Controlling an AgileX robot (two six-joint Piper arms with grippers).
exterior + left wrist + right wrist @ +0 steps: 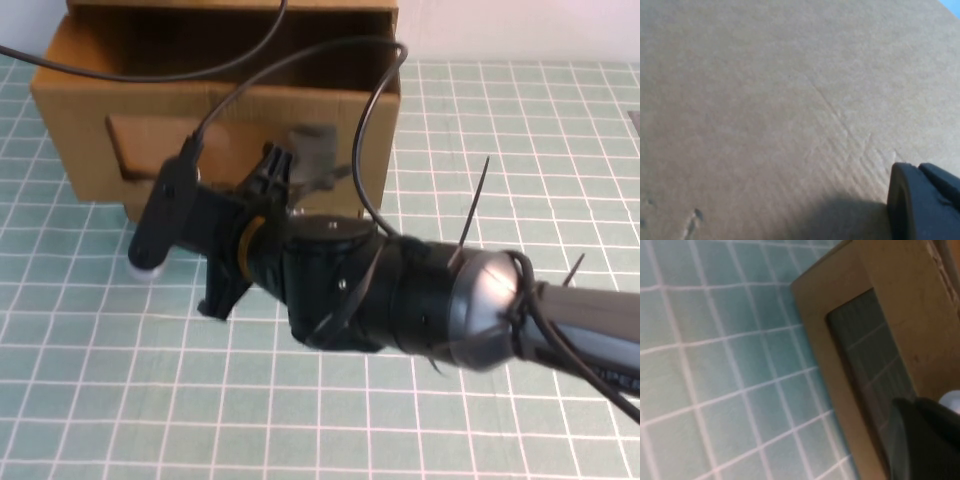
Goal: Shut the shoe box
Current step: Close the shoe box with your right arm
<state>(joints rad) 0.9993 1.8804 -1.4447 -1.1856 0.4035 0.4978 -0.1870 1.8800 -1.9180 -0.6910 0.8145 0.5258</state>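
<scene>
The shoe box [75, 130] is brown cardboard and stands at the back left of the table. Its front flap is tipped open toward me, and the dark inside shows behind the front panel. The clear window [875, 355] is in the front panel. My right gripper [175, 240] reaches in from the right and sits right at the front flap, low on its left part. A small white piece [148, 268] shows at its tip. In the right wrist view the gripper [925, 440] overlaps the window. My left gripper [925, 205] is close against plain cardboard [765, 100] and is hidden in the high view.
The table is a green mat with a white grid [120, 400]. My right arm [450, 300], with its black cables, crosses the middle of the high view and hides much of the box front. A pale wall stands behind the box.
</scene>
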